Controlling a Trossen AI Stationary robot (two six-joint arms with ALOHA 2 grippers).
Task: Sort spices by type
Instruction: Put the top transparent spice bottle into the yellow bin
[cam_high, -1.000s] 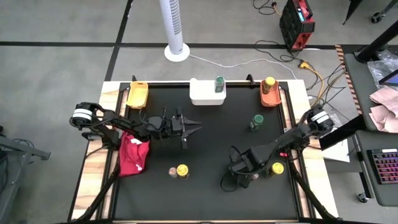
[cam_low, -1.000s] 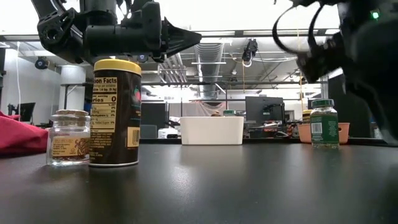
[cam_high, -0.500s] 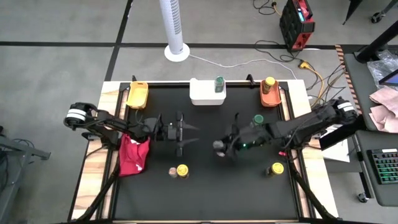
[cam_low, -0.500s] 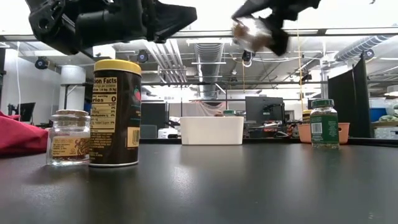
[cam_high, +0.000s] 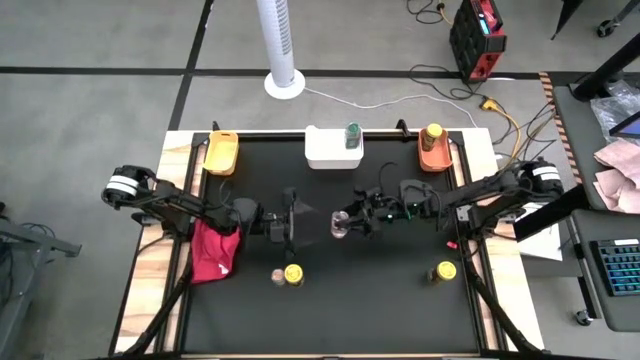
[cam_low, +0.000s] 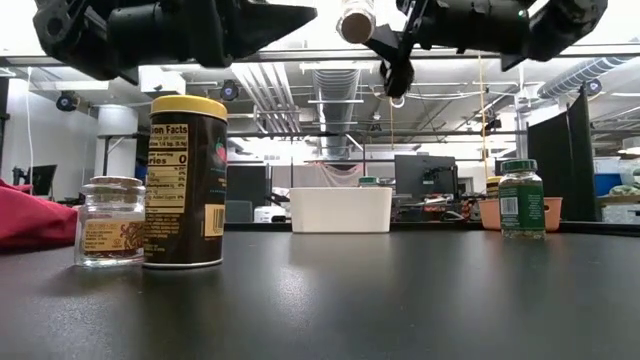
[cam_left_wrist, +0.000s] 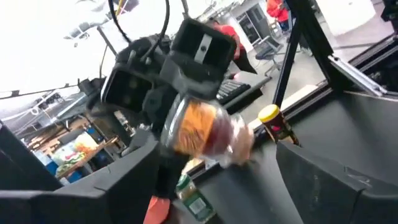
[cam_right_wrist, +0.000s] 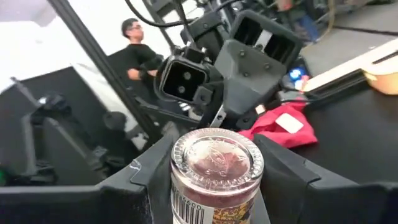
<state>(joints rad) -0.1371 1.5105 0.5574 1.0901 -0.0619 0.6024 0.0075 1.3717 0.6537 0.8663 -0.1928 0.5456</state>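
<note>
My right gripper (cam_high: 347, 222) is high over the table's middle, shut on a small clear spice jar (cam_high: 339, 225) with reddish-brown contents; the jar also shows in the right wrist view (cam_right_wrist: 216, 171). My left gripper (cam_high: 293, 223) faces it from the left at the same height, open and empty, a short gap from the jar. A tall yellow-lidded jar (cam_low: 186, 180) and a small clear jar (cam_low: 109, 221) stand side by side near the front. A green-lidded jar (cam_low: 521, 197) stands at the right. Another yellow-lidded jar (cam_high: 445, 271) stands near the front right. My right gripper pinches the clear jar's body (cam_right_wrist: 186, 205) between its two fingers (cam_right_wrist: 157, 171), one on each side. The fingers come level from the table's right and lie across the jar. The jar lies level, lifted clear of the table, its side facing my left gripper.
A yellow tray (cam_high: 221, 152), a white tray (cam_high: 325, 150) with a green-lidded jar (cam_high: 352, 134) and an orange tray (cam_high: 430, 157) with a yellow-lidded jar (cam_high: 433, 133) line the far edge. A red cloth (cam_high: 215, 250) lies at the left edge. A person shows in the room beyond.
My right gripper has risen from the table's near right with the clear jar and carried it up and toward the left, to the middle of the table. The jar has turned from upright to level and now lies side-on to my left gripper.
</note>
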